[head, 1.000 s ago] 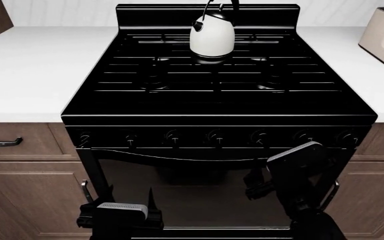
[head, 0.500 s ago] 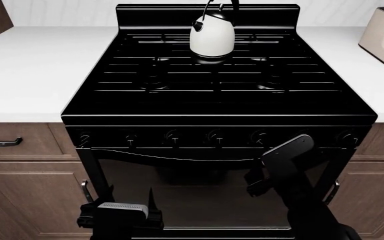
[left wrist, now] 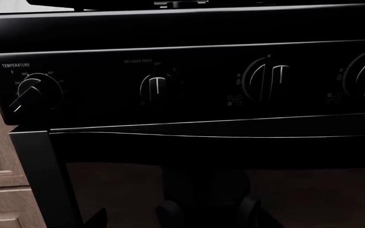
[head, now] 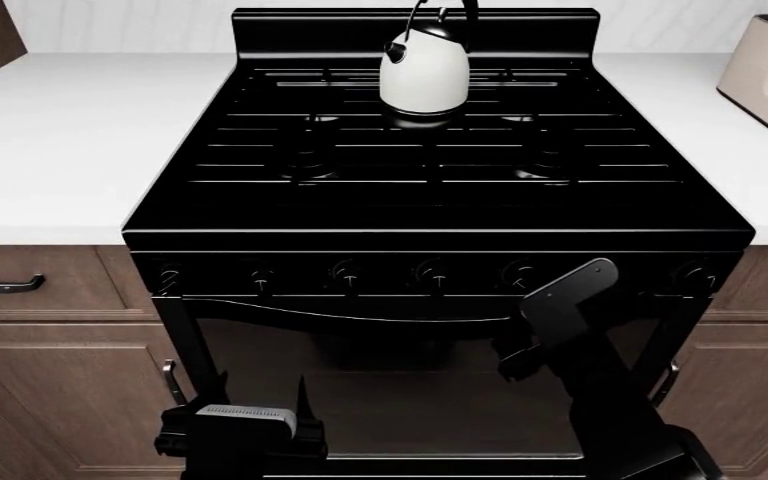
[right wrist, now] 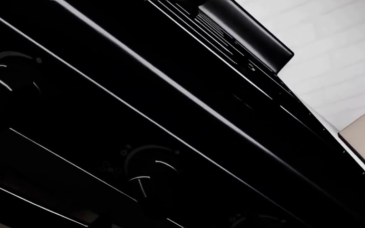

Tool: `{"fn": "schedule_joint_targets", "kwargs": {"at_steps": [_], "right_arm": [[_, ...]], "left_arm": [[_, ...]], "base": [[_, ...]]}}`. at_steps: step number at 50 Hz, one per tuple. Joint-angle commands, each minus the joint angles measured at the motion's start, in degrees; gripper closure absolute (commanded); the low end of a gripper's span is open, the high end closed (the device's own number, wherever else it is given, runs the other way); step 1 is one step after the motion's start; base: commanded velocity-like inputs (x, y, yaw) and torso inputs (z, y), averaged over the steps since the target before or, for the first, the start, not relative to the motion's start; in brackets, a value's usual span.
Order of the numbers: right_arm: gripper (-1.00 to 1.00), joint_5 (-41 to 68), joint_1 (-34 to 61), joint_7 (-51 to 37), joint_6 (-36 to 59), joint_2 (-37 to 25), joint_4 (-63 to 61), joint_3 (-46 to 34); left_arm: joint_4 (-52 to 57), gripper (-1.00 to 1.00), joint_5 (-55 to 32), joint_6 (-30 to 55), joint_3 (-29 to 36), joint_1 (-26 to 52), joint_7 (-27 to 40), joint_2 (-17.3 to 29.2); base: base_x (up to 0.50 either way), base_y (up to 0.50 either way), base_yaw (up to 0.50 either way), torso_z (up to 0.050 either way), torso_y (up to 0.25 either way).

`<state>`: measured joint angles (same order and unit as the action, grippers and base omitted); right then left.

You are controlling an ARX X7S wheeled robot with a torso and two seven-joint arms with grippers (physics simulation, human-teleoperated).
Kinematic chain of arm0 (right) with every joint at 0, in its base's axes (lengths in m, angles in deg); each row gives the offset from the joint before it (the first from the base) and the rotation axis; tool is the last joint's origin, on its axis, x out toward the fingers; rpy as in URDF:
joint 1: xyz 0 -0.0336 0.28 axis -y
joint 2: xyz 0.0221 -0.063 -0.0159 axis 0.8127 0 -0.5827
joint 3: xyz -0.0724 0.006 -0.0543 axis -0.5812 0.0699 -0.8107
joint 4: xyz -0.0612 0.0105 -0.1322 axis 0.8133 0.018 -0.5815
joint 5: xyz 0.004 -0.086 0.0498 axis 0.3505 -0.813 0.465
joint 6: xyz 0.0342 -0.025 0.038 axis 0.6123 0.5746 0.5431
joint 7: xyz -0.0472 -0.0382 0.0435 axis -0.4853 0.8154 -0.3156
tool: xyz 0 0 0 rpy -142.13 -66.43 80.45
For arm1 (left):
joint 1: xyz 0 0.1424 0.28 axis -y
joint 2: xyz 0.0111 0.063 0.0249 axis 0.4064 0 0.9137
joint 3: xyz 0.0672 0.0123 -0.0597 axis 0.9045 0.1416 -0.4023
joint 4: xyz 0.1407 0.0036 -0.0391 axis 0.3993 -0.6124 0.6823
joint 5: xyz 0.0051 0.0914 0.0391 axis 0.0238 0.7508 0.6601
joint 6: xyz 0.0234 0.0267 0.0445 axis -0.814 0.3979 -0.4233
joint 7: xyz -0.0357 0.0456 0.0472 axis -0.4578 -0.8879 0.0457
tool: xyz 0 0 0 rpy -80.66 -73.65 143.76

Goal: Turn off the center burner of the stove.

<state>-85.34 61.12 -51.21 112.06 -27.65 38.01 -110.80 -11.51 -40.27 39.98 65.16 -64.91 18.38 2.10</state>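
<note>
The stove (head: 438, 190) sits between two white countertops (head: 64, 140), a white kettle (head: 424, 70) at its back edge. We hold our right gripper (head: 564, 300) near the front knobs (head: 431, 272); its grip state we cannot tell.

Glossy black stove (head: 438, 190) set between white counters (head: 64, 140). White kettle (head: 424, 72) standing on the back grates, near the raised rear panel. Row of small knobs (head: 431, 273) along the front edge, above the oven door. Right gripper (head: 574, 300) raised just before the knobs toward the right end. Left gripper (head: 240, 425) low before the oven door.
</note>
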Motion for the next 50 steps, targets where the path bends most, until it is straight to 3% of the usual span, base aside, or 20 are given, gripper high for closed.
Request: {"fn": "schedule_joint_targets", "kwargs": {"at_steps": [1, 50], "right_arm": [[-1.0, -0.7, 0.4, -0.2, 0.1, -0.1, 0.6, -0.9], [-1.0, -2.5, 4.2, 2.1, -2.7, -0.9, 7.7, -5.7]], "left_arm": [[-0.2, -1.0, -0.4, 0.0, 0.3, 0.1, 0.3, 0.2], [-0.5, -1.0, -1.6, -0.2, 1.6, 0.6, 1.4, 1.2]], "base": [[0.0, 0.0, 0.0, 0.0, 0.0], [0.0, 0.0, 0.0, 0.0, 0.0]]}}
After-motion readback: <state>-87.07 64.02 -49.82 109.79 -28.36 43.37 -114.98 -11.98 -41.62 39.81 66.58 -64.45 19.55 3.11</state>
